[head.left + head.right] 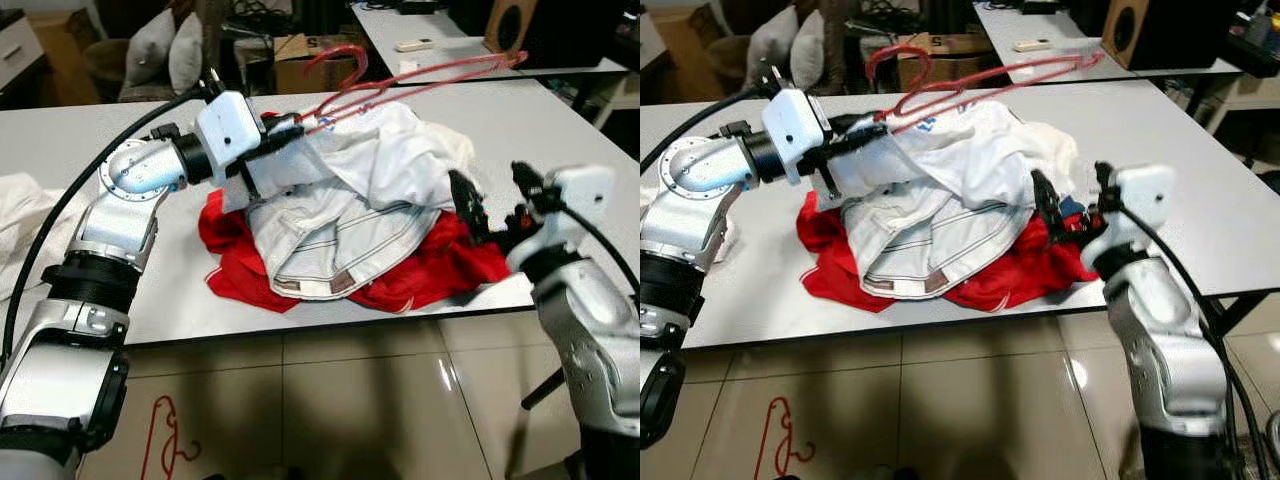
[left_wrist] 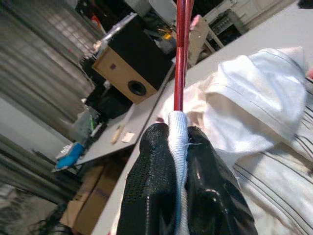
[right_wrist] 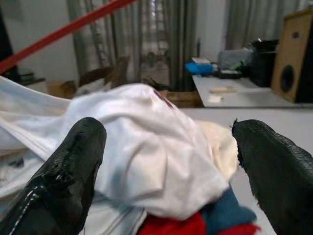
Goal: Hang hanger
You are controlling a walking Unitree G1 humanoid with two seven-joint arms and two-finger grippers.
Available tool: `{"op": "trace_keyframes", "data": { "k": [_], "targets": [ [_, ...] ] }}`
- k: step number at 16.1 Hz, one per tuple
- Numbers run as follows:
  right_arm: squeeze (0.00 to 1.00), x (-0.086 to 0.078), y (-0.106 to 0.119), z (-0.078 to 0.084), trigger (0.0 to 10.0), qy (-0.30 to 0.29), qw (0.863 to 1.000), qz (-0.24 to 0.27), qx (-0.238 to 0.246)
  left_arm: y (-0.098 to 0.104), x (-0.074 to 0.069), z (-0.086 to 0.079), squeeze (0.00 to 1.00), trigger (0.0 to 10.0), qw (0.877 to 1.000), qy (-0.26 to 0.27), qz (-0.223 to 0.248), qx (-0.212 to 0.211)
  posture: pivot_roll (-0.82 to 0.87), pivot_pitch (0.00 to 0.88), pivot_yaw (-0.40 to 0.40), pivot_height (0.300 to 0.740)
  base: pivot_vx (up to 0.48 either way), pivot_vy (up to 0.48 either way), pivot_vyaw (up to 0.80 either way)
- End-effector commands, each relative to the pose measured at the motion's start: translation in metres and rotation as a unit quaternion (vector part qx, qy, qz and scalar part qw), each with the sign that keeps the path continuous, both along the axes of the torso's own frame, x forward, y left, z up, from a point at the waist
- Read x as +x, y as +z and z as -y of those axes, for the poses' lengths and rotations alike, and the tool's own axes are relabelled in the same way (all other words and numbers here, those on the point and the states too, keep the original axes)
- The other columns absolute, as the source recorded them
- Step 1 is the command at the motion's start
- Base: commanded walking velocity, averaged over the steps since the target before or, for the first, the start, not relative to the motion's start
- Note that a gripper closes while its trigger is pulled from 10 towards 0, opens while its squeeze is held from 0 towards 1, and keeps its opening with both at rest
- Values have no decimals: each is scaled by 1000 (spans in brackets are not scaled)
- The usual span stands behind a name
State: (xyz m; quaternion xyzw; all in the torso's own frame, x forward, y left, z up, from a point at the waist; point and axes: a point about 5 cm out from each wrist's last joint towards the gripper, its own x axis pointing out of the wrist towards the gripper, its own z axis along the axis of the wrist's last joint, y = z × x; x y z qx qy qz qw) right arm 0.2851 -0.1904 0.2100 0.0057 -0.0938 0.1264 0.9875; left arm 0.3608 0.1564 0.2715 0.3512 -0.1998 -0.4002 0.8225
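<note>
Piled on worktop (image 1: pixel 120 290): white shirt (image 1: pixel 350 200) over red garment (image 1: pixel 440 270). Left tool (image 2: pixel 178 161) pinching shirt cloth and red hanger (image 1: pixel 400 80), long axis running away rightward. Right tool (image 1: pixel 495 205) spread beside pile.

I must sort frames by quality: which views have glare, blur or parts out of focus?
Left eye view: lamp glare on the floor tiles. Right wrist view: open right gripper fingers blurred, near white garment soft. Left wrist view: left gripper sharp, speaker behind slightly soft.
</note>
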Motion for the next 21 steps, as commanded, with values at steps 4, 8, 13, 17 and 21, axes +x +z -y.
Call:
{"op": "trace_keyframes", "data": {
  "k": [4, 8, 13, 17, 21],
  "targets": [
    [0, 10, 14, -4, 10000, 59, 997, 33, -27, 38, -11, -17, 0, 0, 998, -17, 38, -57, -41, 0, 73, 740, 0, 0, 0],
    [0, 22, 26, -5, 10000, 127, 988, 60, -69, 40, -23, -25, 0, 0, 998, -54, 18, -15, -28, 0, 66, 740, 0, 0, 0],
    [0, 58, 27, -16, 10000, 164, 976, 12, -144, 43, -28, -21, 0, 0, 998, -65, 15, -10, -17, 0, 51, 740, 0, 0, 0],
    [0, 72, 39, -43, 10000, 158, 981, -23, -113, 44, -35, -12, 0, 0, 997, -74, 26, -10, -7, 0, 34, 740, 0, 0, 0],
    [0, 60, 44, -66, 10000, 136, 984, -31, -113, 35, -34, -11, 0, 0, 998, -48, 25, 9, -5, 0, 24, 740, 0, 0, 0]
  ]
}}
